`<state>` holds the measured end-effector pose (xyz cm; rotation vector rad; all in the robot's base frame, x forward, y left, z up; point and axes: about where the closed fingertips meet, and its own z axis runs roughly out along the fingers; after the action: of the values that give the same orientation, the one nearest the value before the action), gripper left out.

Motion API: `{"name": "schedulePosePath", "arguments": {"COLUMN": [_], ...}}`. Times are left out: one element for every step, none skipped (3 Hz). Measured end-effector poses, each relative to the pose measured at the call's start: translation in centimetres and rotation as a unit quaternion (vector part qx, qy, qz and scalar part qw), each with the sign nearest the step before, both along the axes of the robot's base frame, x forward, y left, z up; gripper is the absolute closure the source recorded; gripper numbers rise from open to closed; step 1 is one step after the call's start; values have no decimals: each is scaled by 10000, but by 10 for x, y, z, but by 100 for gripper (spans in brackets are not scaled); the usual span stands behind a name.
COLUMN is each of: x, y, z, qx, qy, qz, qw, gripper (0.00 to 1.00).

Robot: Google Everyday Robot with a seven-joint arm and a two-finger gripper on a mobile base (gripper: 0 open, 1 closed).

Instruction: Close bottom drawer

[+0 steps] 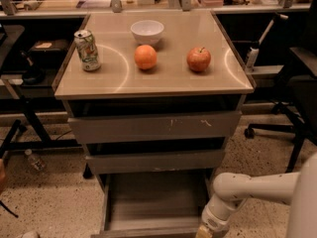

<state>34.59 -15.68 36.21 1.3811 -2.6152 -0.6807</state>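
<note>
The bottom drawer (153, 202) is pulled out wide, showing its wood-grain floor and thin side walls; its front edge lies along the picture's lower edge. The middle drawer (156, 161) and the top drawer (153, 126) stand slightly open above it. My white arm (257, 187) comes in from the right and bends down to the drawer's front right corner. The gripper (208, 230) is at the bottom edge of the picture, next to that corner, mostly cut off.
On the cabinet top (114, 81) stand a drink can (87, 50), a white bowl (147, 31), an orange (145, 57) and an apple (198, 59). A chair base (277, 128) stands at right, dark table legs (29, 128) and a plastic bottle (34, 160) at left on the speckled floor.
</note>
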Motion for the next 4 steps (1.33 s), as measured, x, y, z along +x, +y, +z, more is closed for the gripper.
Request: {"name": "schedulePosePath", "arguments": {"x": [11, 9, 8, 11], "y": [5, 11, 12, 19], "z": [-60, -103, -105, -131], "qx": [201, 380, 402, 520], "qy": [123, 300, 327, 366], "qz": [-197, -396, -394, -564], "qw": [9995, 9980, 9979, 9964], "gripper": [100, 100, 100, 100]}}
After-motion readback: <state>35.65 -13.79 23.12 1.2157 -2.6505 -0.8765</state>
